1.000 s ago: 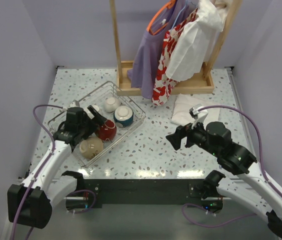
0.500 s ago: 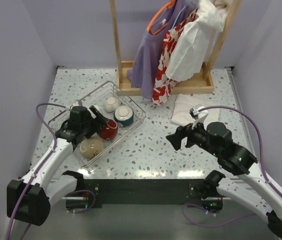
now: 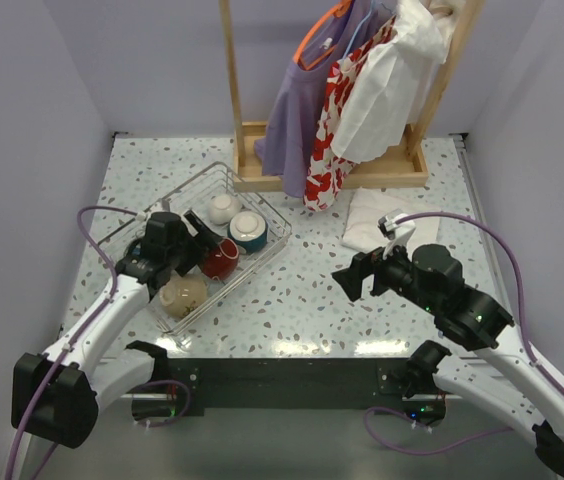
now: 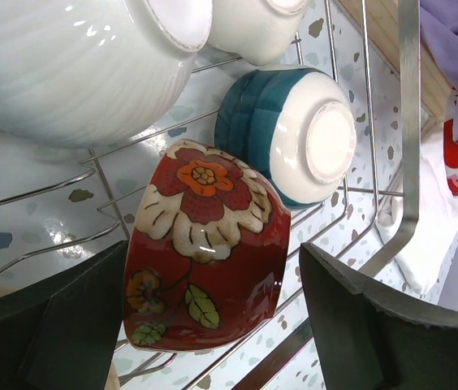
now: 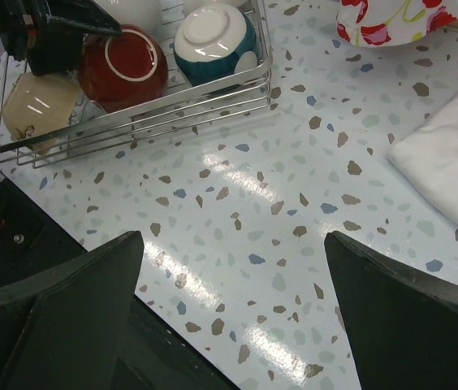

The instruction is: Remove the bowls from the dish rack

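Observation:
The silver wire dish rack stands at the left of the table. It holds a red flowered bowl, a white bowl with a teal band, a white bowl and a beige bowl. My left gripper is open inside the rack. In the left wrist view its fingers stand on either side of the red bowl, the left one close against it. The teal-band bowl and two white bowls lie behind. No dark blue bowl shows. My right gripper is open and empty above the table.
A wooden clothes stand with hanging garments is at the back centre. A folded white cloth lies right of the rack. Purple walls close in on three sides. The rack's rim shows in the right wrist view.
My left gripper has moved right, further into the rack, and now straddles the red bowl. The right arm has not moved.

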